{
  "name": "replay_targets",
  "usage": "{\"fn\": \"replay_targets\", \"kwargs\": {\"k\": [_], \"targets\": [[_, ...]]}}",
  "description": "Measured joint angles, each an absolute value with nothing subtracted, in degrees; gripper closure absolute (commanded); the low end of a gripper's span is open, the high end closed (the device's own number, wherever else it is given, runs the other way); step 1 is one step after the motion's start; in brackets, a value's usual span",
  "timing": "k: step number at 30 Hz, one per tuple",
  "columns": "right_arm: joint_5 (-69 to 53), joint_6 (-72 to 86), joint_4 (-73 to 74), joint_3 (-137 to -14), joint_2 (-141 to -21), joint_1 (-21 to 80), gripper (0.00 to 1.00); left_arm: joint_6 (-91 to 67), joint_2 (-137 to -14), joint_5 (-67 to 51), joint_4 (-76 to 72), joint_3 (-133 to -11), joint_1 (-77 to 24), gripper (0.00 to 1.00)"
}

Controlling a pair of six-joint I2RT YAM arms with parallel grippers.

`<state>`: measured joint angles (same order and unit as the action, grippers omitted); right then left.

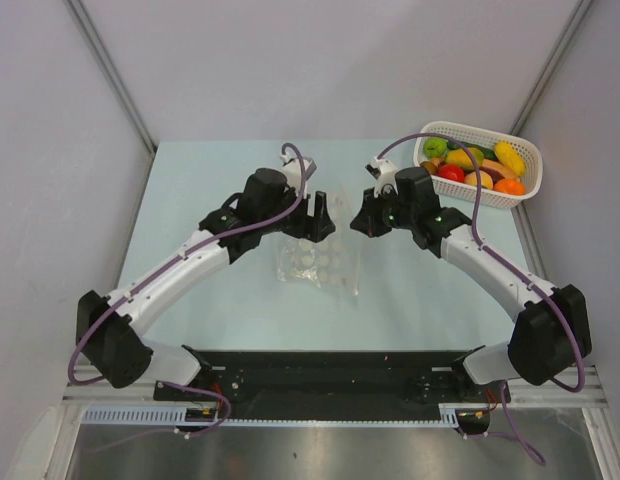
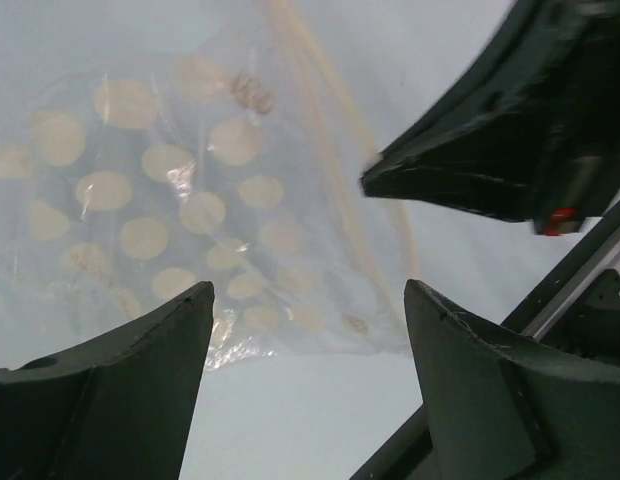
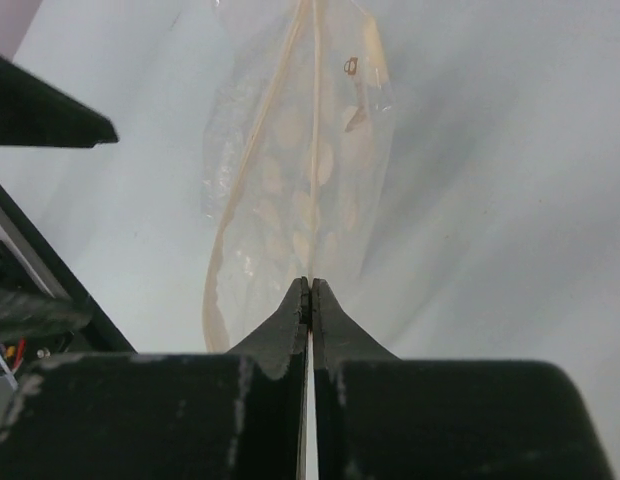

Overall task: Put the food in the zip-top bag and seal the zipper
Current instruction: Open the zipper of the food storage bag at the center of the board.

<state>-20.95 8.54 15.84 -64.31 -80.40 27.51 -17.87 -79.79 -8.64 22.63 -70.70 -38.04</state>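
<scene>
The zip-top bag (image 1: 318,262), clear with white dots, hangs in the air between and below my two grippers. It also shows in the left wrist view (image 2: 180,200) and the right wrist view (image 3: 300,170). Its zipper (image 3: 252,160) runs as a pale strip along the mouth edge. My right gripper (image 1: 358,222) (image 3: 310,285) is shut, pinching the bag's right edge. My left gripper (image 1: 320,226) (image 2: 308,300) is open and empty, its fingers just above the bag's far edge. The food (image 1: 472,166), several bright toy fruits and vegetables, lies in the white basket.
The white lattice basket (image 1: 482,200) stands at the back right corner of the table. My right gripper's fingers (image 2: 470,170) show dark at the right of the left wrist view, close to my left gripper. Grey walls enclose the table.
</scene>
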Motion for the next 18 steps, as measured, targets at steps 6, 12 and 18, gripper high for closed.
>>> {"fn": "replay_targets", "kwargs": {"k": [6,12,18], "targets": [[-22.2,13.7,14.4,-64.3,-80.5,26.8,1.0,-18.0,-79.7,-6.0,22.3,-72.0,-42.9,0.3],[-23.5,17.7,13.1,-64.3,-80.6,26.3,1.0,-18.1,-86.8,-2.1,26.2,-76.7,-43.9,0.48],[-24.4,18.0,13.0,-64.3,-81.2,25.8,1.0,-18.6,-89.5,1.6,29.3,-77.6,-43.5,0.97]]}}
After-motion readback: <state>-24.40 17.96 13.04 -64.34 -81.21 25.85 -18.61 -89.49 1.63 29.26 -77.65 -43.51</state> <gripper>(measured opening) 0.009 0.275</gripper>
